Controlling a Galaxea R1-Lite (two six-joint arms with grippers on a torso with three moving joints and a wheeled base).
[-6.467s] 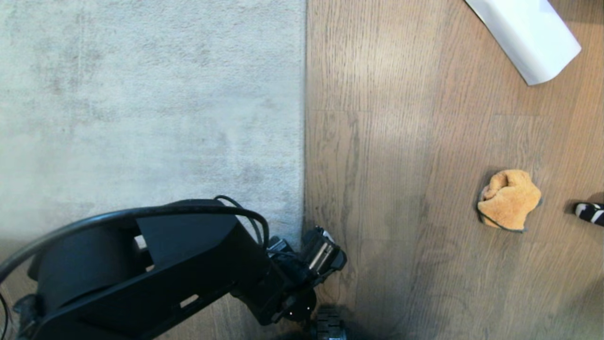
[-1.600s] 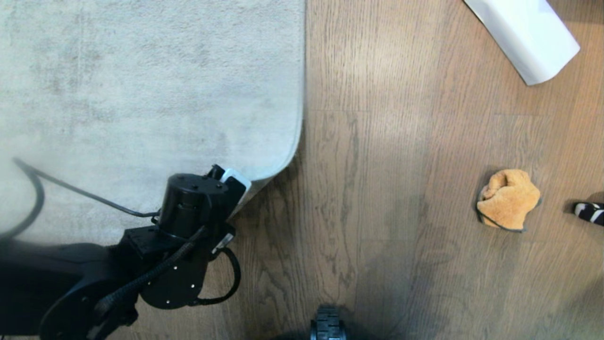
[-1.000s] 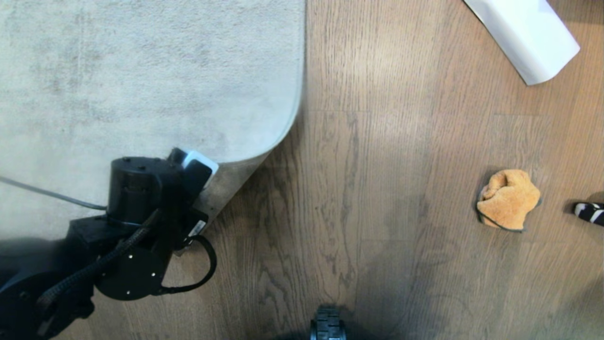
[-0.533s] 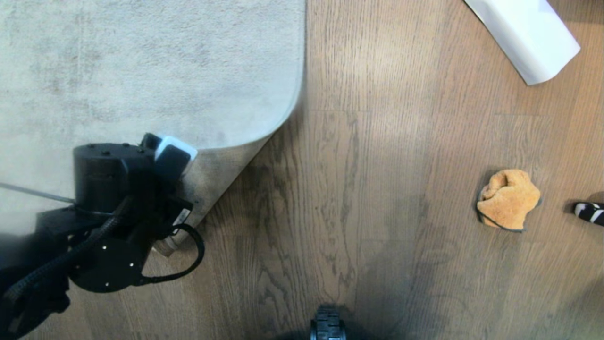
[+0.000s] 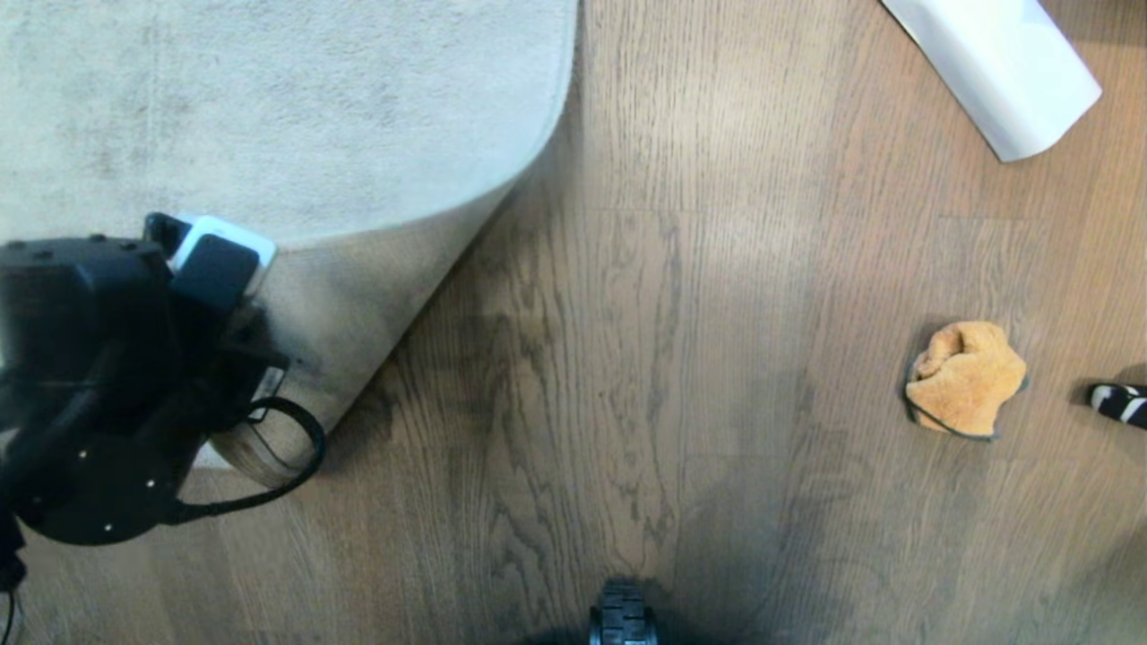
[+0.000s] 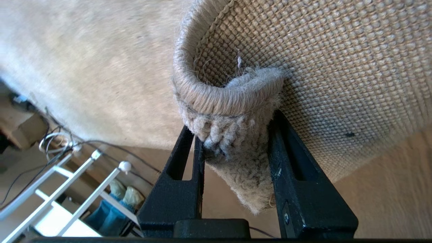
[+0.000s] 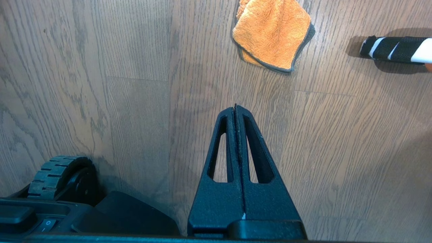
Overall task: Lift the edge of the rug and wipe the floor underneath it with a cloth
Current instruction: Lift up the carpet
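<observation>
Pale grey short-pile rug, and its rug edge (image 5: pixel 358 269) is peeled up and folded back in the head view, so the tan woven backing faces the camera at the corner. Left gripper (image 5: pixel 211 269) sits at that folded corner on the left side, black arm behind it. Brown-grey wood-grain plank floor (image 5: pixel 627 313) is bare beside the fold. Small orange-tan fuzzy cloth (image 5: pixel 966 378) with dark trim lies well apart on the right, near a black-and-white striped handle (image 5: pixel 1120 403). White rolled paper sheet (image 5: pixel 995 67) sits in the top right corner.

Left wrist view: both black fingers (image 6: pixel 182 175) are clamped on the bunched rug corner, backing weave right behind it.

Right wrist view: right gripper (image 7: pixel 235 109) has its fingers pressed together, holding nothing, above the floor, cloth a bit ahead of it. A black ribbed wheel (image 7: pixel 55 177) shows too.
</observation>
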